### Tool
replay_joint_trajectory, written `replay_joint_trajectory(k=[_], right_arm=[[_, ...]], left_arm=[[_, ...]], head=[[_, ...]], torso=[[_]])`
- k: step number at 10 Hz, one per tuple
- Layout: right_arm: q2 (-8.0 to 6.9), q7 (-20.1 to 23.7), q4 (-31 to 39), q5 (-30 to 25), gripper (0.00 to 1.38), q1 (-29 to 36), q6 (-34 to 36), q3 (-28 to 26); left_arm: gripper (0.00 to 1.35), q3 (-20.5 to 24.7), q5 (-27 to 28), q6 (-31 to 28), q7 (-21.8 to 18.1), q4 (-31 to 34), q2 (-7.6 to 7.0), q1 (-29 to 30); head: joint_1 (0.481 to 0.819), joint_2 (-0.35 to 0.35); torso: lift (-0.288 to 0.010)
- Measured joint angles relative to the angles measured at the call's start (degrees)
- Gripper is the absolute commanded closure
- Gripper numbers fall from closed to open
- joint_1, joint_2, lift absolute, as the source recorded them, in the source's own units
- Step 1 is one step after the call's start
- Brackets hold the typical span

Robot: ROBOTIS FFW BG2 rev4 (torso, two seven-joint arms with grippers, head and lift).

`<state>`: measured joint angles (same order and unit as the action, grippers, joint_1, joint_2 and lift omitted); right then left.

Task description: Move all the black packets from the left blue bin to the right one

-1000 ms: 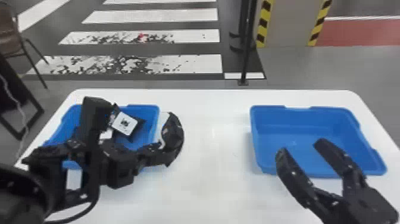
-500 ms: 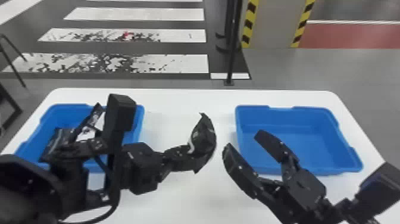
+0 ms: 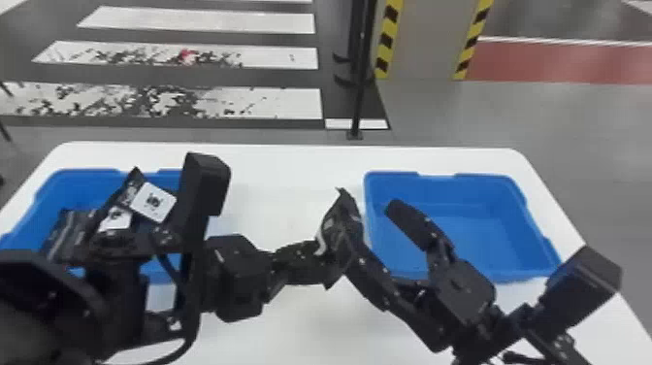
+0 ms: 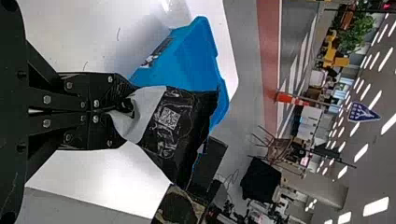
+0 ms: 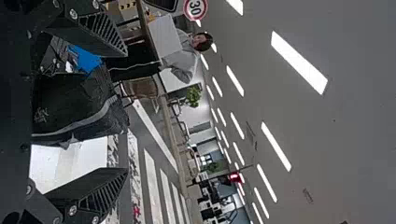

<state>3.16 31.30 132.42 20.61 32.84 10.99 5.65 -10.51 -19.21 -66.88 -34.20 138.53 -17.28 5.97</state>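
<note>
Left claw [image 4: 123, 112] pinching packet [image 4: 181, 133] by one end, near right bin [image 3: 478, 218]. Right claw [image 5: 125, 112] spread around it. Risk: left lets go before right clamps, packet drops onto surface [image 3: 291, 189]; off-centre bite could slip.

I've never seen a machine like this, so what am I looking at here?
This is a robot with two arms. One picture comes from its head, looking forward and down at a white table. The two sideways ones come from its wrists. On the table, the left bin holds black packets; the right bin is blue too. The left gripper holds another packet in its closed fingers, while the right gripper is open close to it.
</note>
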Motion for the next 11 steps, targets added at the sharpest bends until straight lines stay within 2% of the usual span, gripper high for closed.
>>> replay_joint_trajectory(k=[1,2,3,4,5,7,8,10,11], right_arm=[[0.07,0.0,-0.6,0.3,0.4,-0.5,0.1,0.6],[0.1,0.0,-1.5,0.8,0.86,-1.0,0.1,1.1],[0.15,0.0,-2.1,1.4,1.01,-1.3,0.1,1.4],[0.17,0.0,-2.6,2.3,1.21,-1.3,0.1,1.4],[0.21,0.2,-3.0,2.7,1.27,-1.3,-0.2,1.4],[0.27,0.2,-3.9,2.9,1.28,-1.3,-2.5,1.5],[0.32,0.3,-4.0,3.0,1.28,-1.3,-2.7,1.6],[0.36,0.3,-4.1,3.0,1.28,-1.4,-2.9,1.5],[0.38,0.2,-4.1,2.9,1.28,-1.8,-3.0,1.0]], left_arm=[[1.21,-0.4,-0.3,0.3,0.0,-0.3,0.14,-0.4],[1.21,-0.8,-0.6,0.5,0.0,-0.5,0.22,-0.7],[1.21,-1.1,-0.9,0.6,0.1,-0.7,0.26,-1.0],[1.21,-1.1,-1.1,0.6,0.1,-0.8,0.3,-1.0],[1.21,-1.1,-1.2,0.7,0.1,-0.8,0.32,-1.0],[1.21,-1.2,-1.4,0.9,0.1,-0.8,0.32,-1.0],[1.12,-1.2,-1.9,1.0,0.4,-0.9,0.32,-1.0],[0.26,-0.3,-5.8,3.8,2.2,-1.5,0.63,0.8],[0.06,1.2,-7.0,6.0,2.7,-1.7,1.28,2.6]], head=[[0.695,-0.057],[0.695,-0.056],[0.695,-0.057],[0.695,-0.057],[0.695,-0.058],[0.695,-0.065],[0.695,-0.068],[0.695,-0.074],[0.695,-0.077]], torso=[[-0.185],[-0.185],[-0.185],[-0.185],[-0.185],[-0.185],[-0.185],[-0.185],[-0.185]])
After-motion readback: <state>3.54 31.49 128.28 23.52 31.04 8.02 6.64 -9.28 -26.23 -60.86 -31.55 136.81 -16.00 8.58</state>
